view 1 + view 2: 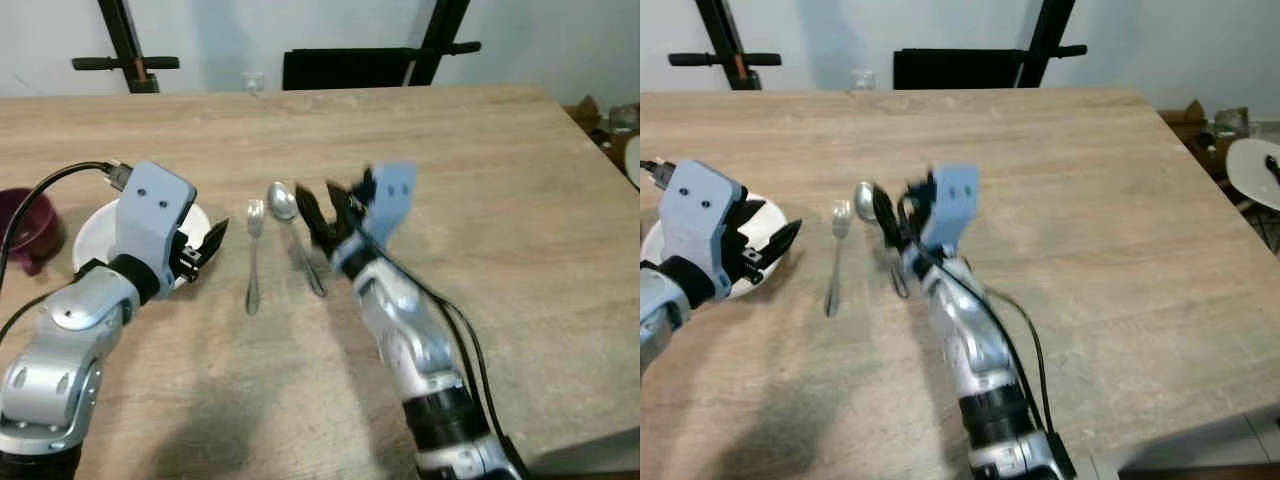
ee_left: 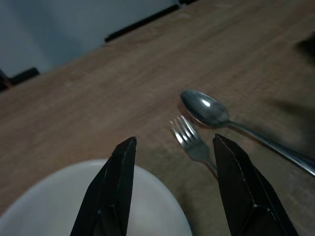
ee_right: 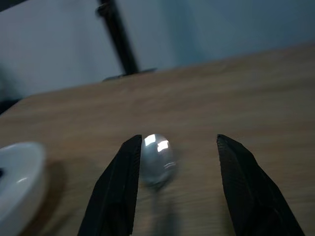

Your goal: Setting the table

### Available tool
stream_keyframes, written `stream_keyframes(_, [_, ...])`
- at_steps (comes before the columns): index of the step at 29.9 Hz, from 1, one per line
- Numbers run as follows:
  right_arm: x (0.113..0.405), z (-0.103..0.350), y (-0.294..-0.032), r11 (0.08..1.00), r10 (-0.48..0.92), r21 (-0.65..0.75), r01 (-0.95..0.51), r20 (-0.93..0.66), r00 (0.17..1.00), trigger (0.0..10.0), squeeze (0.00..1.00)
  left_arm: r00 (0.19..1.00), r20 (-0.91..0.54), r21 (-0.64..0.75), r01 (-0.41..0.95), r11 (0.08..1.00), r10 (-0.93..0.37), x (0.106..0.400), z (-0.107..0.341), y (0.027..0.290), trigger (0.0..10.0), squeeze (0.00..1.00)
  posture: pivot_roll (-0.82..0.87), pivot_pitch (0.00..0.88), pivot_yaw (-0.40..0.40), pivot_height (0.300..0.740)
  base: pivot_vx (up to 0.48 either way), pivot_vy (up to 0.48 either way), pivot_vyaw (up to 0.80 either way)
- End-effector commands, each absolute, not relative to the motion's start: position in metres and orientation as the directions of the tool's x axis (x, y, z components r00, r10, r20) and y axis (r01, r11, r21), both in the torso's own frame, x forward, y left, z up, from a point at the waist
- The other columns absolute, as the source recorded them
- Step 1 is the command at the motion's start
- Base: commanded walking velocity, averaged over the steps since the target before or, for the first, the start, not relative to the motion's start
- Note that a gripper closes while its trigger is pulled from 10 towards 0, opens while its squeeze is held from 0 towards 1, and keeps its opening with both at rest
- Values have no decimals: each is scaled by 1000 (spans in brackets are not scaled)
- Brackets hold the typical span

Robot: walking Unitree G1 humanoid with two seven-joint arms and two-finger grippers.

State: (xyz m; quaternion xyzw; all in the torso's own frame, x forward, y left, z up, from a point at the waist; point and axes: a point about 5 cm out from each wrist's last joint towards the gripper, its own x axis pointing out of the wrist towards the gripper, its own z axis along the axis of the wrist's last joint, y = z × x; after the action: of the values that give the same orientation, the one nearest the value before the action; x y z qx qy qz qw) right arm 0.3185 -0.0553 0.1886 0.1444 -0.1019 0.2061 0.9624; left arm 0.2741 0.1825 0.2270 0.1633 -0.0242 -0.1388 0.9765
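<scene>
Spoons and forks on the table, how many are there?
2. The fork lies just right of the white plate. The spoon lies right beside the fork, its handle running under the right tool. More could hide behind the arms.

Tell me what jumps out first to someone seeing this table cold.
The right hand hovers open over the spoon at the middle of the wooden table. A fork lies just left of the spoon, beside a white bowl under the open left hand. A maroon cup sits at the far left.
</scene>
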Motion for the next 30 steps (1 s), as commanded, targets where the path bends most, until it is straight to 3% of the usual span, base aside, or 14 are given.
stream_keyframes(1, [315, 195, -63, 888, 331, 222, -403, 299, 895, 10000, 0, 967, 10, 334, 237, 912, -255, 273, 225, 183, 10000, 0, 41, 104, 28, 740, 0, 0, 0])
stream_keyframes(7, [304, 181, -93, 945, 234, 167, -281, 257, 938, 10000, 0, 974, 21, 335, 206, 919, -226, 272, 219, 178, 10000, 0, 17, 96, 42, 740, 0, 0, 0])
stream_keyframes(30, [305, 170, -108, 965, 171, 163, -206, 204, 964, 10000, 0, 988, 16, 284, 146, 948, -157, 282, 197, 156, 10000, 0, -32, 58, 16, 740, 0, 0, 0])
